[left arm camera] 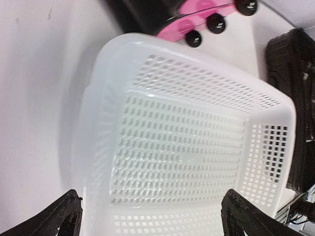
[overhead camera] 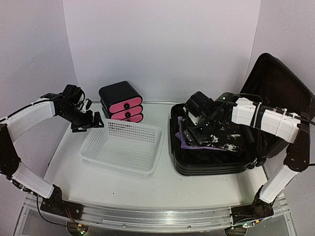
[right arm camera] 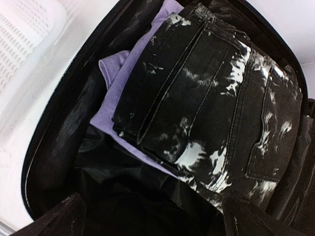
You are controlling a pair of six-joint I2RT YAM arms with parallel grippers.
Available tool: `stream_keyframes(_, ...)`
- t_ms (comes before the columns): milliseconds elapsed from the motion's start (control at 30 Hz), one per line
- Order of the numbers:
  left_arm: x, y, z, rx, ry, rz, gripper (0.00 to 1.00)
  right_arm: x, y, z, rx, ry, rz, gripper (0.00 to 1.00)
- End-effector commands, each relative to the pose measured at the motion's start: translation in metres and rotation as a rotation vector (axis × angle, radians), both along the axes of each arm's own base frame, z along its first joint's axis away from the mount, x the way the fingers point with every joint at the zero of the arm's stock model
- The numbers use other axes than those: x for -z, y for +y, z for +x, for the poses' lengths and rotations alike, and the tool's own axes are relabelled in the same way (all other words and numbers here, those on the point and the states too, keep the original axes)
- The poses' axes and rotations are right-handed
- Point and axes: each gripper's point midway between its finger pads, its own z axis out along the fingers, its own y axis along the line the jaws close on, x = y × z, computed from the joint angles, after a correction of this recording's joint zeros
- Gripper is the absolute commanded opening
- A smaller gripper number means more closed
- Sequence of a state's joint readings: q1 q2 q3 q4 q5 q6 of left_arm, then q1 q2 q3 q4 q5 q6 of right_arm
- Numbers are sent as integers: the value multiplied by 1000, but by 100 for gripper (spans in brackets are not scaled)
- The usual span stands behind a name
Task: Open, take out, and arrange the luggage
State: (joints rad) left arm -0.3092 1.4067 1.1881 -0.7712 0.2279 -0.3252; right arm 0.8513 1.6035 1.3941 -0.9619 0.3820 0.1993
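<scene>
Top external view: the luggage [overhead camera: 211, 169] lies open at the right of the table [overhead camera: 162, 194], its lid standing upright at the far right and its lower half just beside a white basket [overhead camera: 118, 164]. A box with pink drawers [overhead camera: 120, 101] sits behind the basket.

Right wrist view: the right gripper [right arm camera: 155, 219] hangs over the open case with its fingers spread wide and nothing between them. Below it, folded black-and-white jeans [right arm camera: 211, 93] rest on a purple garment [right arm camera: 115, 93].

Left wrist view: the left gripper [left arm camera: 150, 216] is likewise spread and empty, above the basket's far left rim.

The step in hand appears to be taking out the jeans. It would go best if the right gripper descended over one folded edge and pinched every denim layer while leaving the purple garment behind. The lift should be straight up, clear of the case rim, before crossing to the basket, the likely destination.
</scene>
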Motion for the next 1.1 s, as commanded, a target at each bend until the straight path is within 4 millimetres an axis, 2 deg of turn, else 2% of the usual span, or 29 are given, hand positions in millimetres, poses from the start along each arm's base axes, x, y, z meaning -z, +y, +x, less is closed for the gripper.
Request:
stream_keyframes(0,23,43,-18,-89,72,126,99,-10,1,16,-21,-27,-103,98)
stream_keyframes(233,59,43,-36,-121,188,100,91,3,14,26,-62,21,-167,95)
stream_keyframes(300,63,42,-43,-129,206,76,85,9,17,26,-79,43,-172,94)
stream_keyframes(567,65,20,-81,-125,284,-112,77,28,25,24,-163,106,-217,93)
stream_keyframes(667,57,18,-87,-119,264,-142,78,30,21,29,-168,94,-266,93)
stream_keyframes(733,46,19,-86,-116,221,-145,83,33,18,32,-186,90,-307,93)
stream_keyframes(900,11,29,-76,-109,91,-97,89,42,17,37,-190,98,-353,89)
stream_keyframes(1067,-26,23,-70,-77,-8,-142,90,54,13,47,-153,116,-365,78)
